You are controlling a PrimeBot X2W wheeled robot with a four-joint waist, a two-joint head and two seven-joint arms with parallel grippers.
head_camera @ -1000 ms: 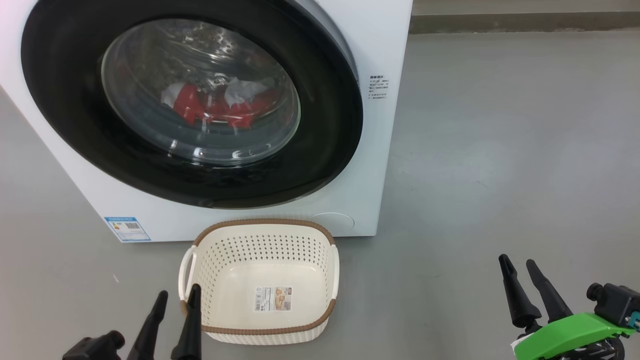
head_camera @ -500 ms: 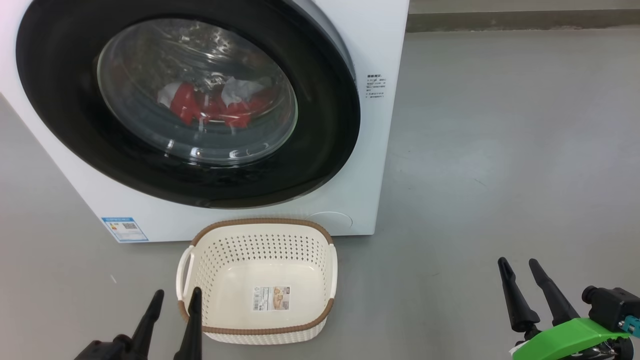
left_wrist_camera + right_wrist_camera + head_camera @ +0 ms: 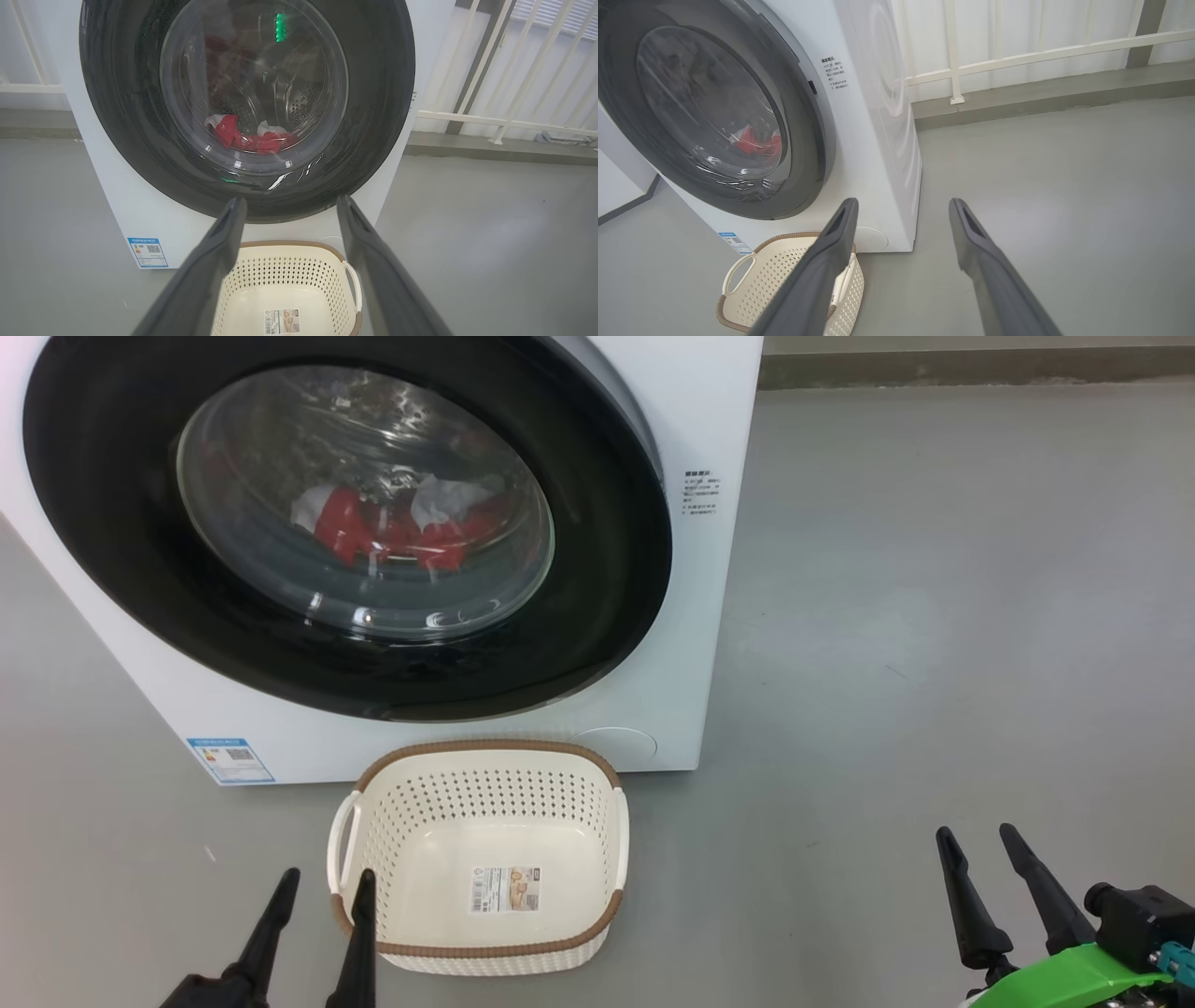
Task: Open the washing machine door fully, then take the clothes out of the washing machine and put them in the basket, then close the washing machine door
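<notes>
The shut door (image 3: 607, 569) faced out over the basket (image 3: 485, 748), which stood mouth up; clothes (image 3: 392, 534) lay behind it. The left end effector (image 3: 329, 874) and right end effector (image 3: 977, 830) gaped wide, empty.

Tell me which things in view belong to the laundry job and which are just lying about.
Part of the job:
washing machine
washing machine door, shut
clothes, inside the machine
basket, empty, in front of the machine
left gripper and right gripper, both open

Just there:
white railing
blue label on the machine's front
</notes>
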